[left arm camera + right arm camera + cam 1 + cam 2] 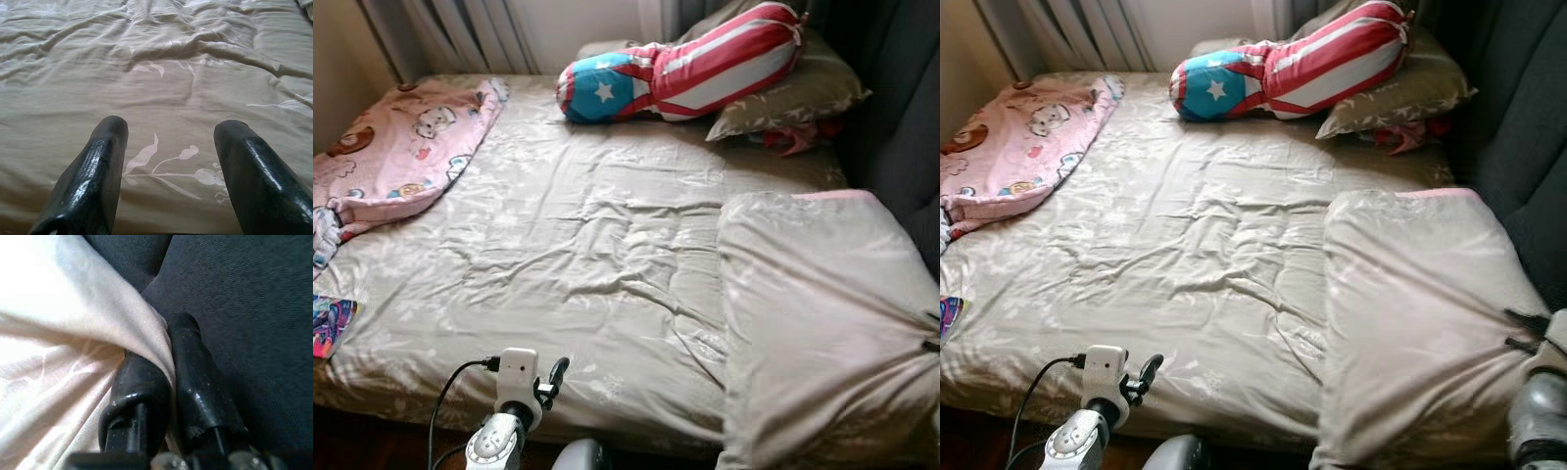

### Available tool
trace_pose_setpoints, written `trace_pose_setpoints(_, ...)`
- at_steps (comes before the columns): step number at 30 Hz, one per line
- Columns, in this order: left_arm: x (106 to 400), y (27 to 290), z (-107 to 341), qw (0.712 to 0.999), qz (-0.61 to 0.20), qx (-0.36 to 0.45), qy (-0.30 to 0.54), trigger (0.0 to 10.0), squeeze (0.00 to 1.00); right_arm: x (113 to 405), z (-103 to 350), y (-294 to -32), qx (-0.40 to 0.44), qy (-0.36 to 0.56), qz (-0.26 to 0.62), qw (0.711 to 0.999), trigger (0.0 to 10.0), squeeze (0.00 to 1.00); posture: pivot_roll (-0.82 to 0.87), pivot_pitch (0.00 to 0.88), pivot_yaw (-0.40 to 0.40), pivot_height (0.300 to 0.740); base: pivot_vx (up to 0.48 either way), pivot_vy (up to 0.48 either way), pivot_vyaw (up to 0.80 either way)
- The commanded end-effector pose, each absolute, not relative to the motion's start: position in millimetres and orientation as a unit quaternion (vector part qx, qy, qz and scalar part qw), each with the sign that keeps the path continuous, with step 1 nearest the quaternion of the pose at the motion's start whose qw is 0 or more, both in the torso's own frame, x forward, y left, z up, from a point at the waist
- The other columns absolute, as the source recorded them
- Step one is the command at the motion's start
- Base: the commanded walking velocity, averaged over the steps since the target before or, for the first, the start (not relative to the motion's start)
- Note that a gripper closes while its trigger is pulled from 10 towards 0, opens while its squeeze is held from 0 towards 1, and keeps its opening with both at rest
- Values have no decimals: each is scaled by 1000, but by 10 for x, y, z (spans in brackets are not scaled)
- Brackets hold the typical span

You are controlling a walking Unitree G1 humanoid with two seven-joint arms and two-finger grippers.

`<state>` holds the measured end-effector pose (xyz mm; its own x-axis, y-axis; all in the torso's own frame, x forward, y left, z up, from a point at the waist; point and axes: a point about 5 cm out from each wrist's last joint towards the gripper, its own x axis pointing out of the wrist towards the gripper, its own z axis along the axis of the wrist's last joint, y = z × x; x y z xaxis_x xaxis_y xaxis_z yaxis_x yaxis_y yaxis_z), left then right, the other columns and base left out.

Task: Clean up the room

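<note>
Pinching folded quilt (1410, 323), right pincer (168, 382) half-buried

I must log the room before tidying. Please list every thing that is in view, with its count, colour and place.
Bed cover: one, beige with pale flowers, spread over the bed.
Folded blanket: one, beige with a pink edge, on the bed's right side.
Pink blanket: one, pink with cartoon prints, far left corner of the bed.
Long cushion: one, red and white stripes with a blue end and white star, at the head of the bed.
Pillows: at least two, beige, under and behind the long cushion.
Colourful item: one, blue and pink, left edge of the bed; kind unclear.
Left gripper: open, above the bed cover.
Right gripper: shut on the folded blanket's edge.
</note>
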<state>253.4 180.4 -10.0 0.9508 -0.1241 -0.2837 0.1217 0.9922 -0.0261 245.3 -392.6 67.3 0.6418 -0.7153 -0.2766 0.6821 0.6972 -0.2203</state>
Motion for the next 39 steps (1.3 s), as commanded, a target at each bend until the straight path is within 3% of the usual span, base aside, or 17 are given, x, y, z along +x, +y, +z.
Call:
trace_pose_setpoints(1,2480,1860,-154,986,-50,-7,159,10000,0,2413,863,-4107,-68,149,-422,892,2510,0,-67,94,55,663,0,0,0)
trace_pose_setpoints(2,2480,1862,-154,986,-50,-7,159,10000,0,2412,838,-4094,-71,157,-416,893,10000,0,-66,94,57,663,0,0,0)
trace_pose_setpoints(8,2474,1853,-147,986,-51,-7,156,10000,0,2519,699,-3875,-58,166,-359,917,10000,0,-68,92,58,663,0,0,0)
trace_pose_setpoints(12,2482,1829,-138,987,-50,-11,153,10000,0,2634,552,-3600,-47,178,-274,944,10000,0,-67,76,52,663,0,0,0)
trace_pose_setpoints(13,2487,1824,-135,987,-50,-13,153,10000,0,2660,497,-3509,-40,186,-248,950,10000,212,-67,76,52,663,0,0,0)
trace_pose_setpoints(15,2497,1807,-140,986,-46,-20,156,10000,0,2701,345,-3260,-35,209,-181,960,10000,1000,-68,62,43,663,0,0,0)
trace_pose_setpoints(18,2495,1795,-157,985,-41,-28,162,10000,0,2684,237,-3127,-45,228,-154,960,10000,1000,-67,55,38,663,0,0,0)
trace_pose_setpoints(19,2492,1794,-165,985,-40,-29,165,10000,0,2668,189,-3077,-55,235,-150,959,10000,671,-68,50,36,663,0,0,0)
trace_pose_setpoints(22,2483,1799,-178,984,-36,-32,169,10000,0,2648,139,-3023,-66,243,-144,957,10000,671,-69,48,35,663,0,0,0)
trace_pose_setpoints(23,2470,1802,-198,983,-32,-37,175,10000,0,2640,92,-2943,-66,246,-129,959,10000,0,-73,41,31,663,0,0,0)
trace_pose_setpoints(28,2424,1800,-272,979,-16,-51,198,10000,0,2549,-148,-2576,-24,266,-80,960,10000,0,-79,10,16,663,0,0,0)
trace_pose_setpoints(34,2318,1790,-420,965,-2,-65,252,10000,0,2250,-523,-2061,29,332,-29,942,10000,0,-65,0,7,663,0,0,0)
trace_pose_setpoints(39,2173,1866,-556,950,20,-71,304,10000,0,2088,-648,-1962,47,358,-51,931,10000,0,-56,0,-1,663,0,0,0)
